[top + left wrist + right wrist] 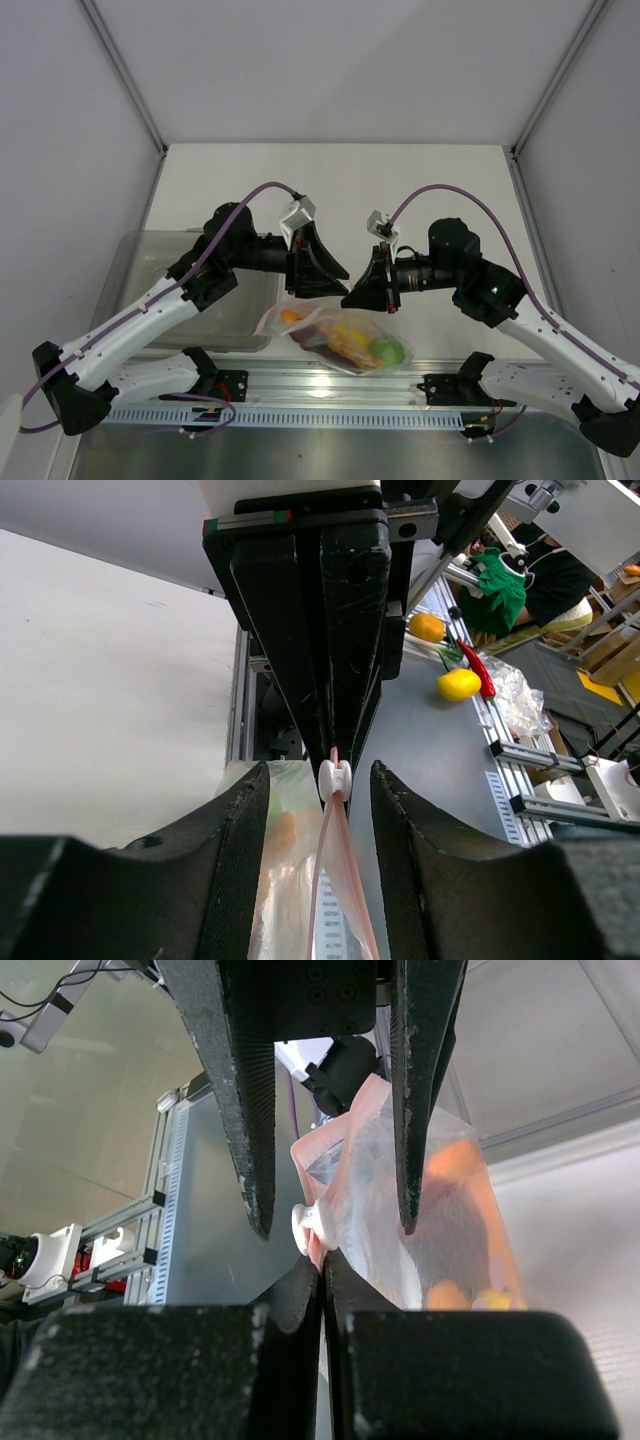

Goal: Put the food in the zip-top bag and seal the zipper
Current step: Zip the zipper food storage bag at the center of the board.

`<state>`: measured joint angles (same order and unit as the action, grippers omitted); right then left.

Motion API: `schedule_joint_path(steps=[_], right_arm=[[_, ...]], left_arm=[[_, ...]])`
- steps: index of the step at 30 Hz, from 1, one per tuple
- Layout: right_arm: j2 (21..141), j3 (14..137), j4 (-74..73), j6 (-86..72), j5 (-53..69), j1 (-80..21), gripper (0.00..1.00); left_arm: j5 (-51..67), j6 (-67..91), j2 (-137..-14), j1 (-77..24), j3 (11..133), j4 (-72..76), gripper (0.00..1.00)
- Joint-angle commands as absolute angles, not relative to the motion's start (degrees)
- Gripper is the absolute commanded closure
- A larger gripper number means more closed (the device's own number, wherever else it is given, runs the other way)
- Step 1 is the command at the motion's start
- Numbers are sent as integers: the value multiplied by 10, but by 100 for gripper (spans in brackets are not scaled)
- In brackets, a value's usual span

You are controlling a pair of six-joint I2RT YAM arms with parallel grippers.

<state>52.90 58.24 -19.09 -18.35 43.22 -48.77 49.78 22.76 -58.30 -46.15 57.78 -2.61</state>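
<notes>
From above, my left claw (320, 292) and my right claw (349, 298) meet tip to tip over the mouth edge of the zip-top bag (322, 347). The bag's clear body spreads away from them toward the aluminium rail (300, 385) on its near side, and I cannot tell whether it touches the rail. The food (345, 335) is inside the bag: an orange piece at its left end, yellow pieces and a dark-red slice in the middle, and the lime-green fruit (387, 350) at its right end. The grey bin (150, 285) sits just left of the bag. In my left wrist view, my left fingers (235, 860) stand apart, one on each side of the bag's top edge. The white slider (335, 778) is between them with a gap on both sides, so that claw is released and grips nothing. The pink zipper (338, 870) runs from the slider back toward my wrist, and just beyond the slider my right claw's two fingers are pressed together on the strip. In my right wrist view, my right fingers (300, 1295) are clenched on the zipper at the bag's edge, with the slider just past their tips. My left fingers reach in from above, one just beside the slider, the other in front of the bag's clear wall, through which orange food shows.
</notes>
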Motion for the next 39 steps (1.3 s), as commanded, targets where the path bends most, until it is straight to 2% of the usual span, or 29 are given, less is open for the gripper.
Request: schedule_joint_path(steps=[1, 4, 9, 10, 13, 14, 15, 28, 39], right_arm=[[526, 590, -182, -176, 425, -493, 100], [526, 591, -182, -179, 422, -494, 100], [528, 595, -185, -183, 415, -494, 100], [529, 595, -185, -184, 415, -494, 100], [531, 595, -183, -191, 403, -494, 100], [530, 596, -184, -192, 398, -494, 100], [530, 597, -185, -194, 390, -494, 100], [498, 583, -140, -238, 301, -494, 100], [473, 555, -94, -283, 272, -494, 100]], left_arm=[[508, 237, -589, -463, 603, -6, 53], [510, 238, -592, -464, 602, -5, 57], [512, 236, -592, -464, 599, -12, 68], [512, 235, -592, -464, 598, -13, 75], [515, 234, -592, -464, 598, -18, 87], [516, 233, -591, -464, 599, -19, 95], [517, 231, -590, -464, 597, -23, 99], [506, 233, -589, -464, 585, -49, 99], [488, 219, -580, -463, 570, -75, 99]])
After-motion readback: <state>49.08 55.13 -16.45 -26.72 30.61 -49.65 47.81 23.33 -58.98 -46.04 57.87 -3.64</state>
